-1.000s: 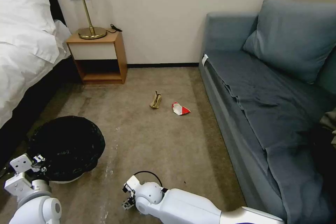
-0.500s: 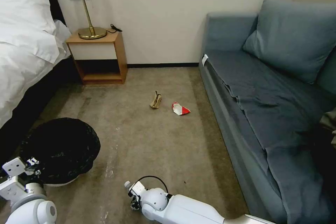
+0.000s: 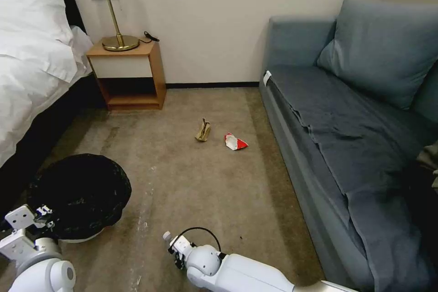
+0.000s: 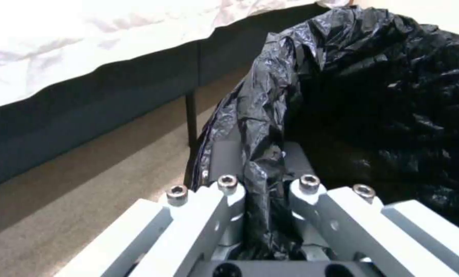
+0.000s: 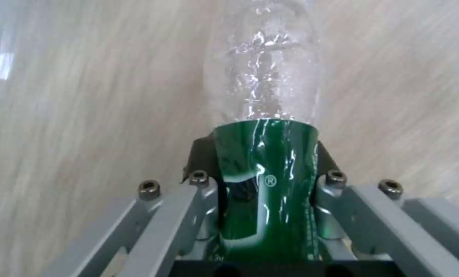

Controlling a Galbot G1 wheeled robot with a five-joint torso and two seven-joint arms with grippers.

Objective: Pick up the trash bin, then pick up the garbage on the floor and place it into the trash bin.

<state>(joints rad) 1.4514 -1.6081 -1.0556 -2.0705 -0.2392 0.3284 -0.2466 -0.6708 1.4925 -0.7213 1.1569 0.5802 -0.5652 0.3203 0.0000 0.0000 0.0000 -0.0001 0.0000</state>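
The bin step looks done: the left claw [image 4: 263, 184] is clenched on the rim of the small round white plastic trash bin [image 3: 77, 196], pinching the crinkled black plastic bag [image 4: 373, 96] folded over it. The bin sits just beside the dark base of the white-sheeted bed [image 3: 32, 54], on the side facing the grey-blue sofa [image 3: 346, 114].

One piece of garbage is in hand. The right claw [image 5: 265, 181] grips the clear plastic bottle with a green label [image 5: 264, 127] around its labelled middle, low over the tan carpet [image 3: 205, 182], between the bin and the sofa and not yet over the bin's mouth. By my reading this piece is collected but not yet dropped in.

Two pieces lie untouched on the carpet farther from the bin, toward the wall: a crumpled tan-brown scrap [image 3: 203, 130] and, just beside it on the sofa side, a crushed red-and-white carton [image 3: 235, 141]. So most of the collecting appears left.
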